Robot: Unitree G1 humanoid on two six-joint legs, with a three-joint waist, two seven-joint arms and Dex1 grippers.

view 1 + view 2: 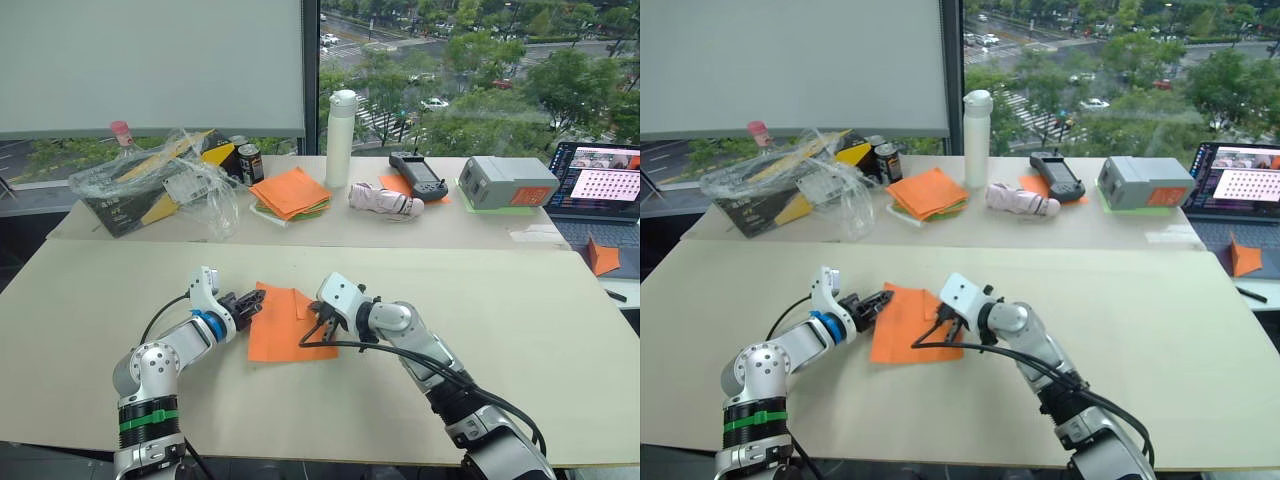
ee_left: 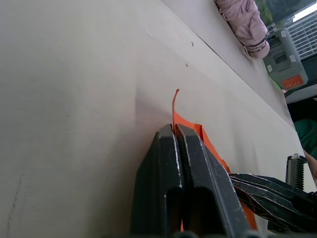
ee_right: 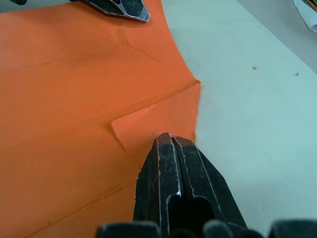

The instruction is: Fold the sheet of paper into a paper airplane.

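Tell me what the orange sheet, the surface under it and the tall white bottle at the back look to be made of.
Sheet of paper: thin matte orange paper; it keeps sharp creases and a folded-over corner.
Table: a pale beige matte board, probably laminate or painted wood; it shows small specks and no grain.
Bottle: smooth white, with a cap; plastic or coated metal, the look leaves that open.

Two silver-grey metallic arms with rounded joint housings. Left arm: green band around the forearm, black ribbed ring beside it, blue ring at the wrist, thin black cable looping off it. Right arm: black cable bundle along it, white wrist block. Each gripper has two black, scuffed, grooved fingers.
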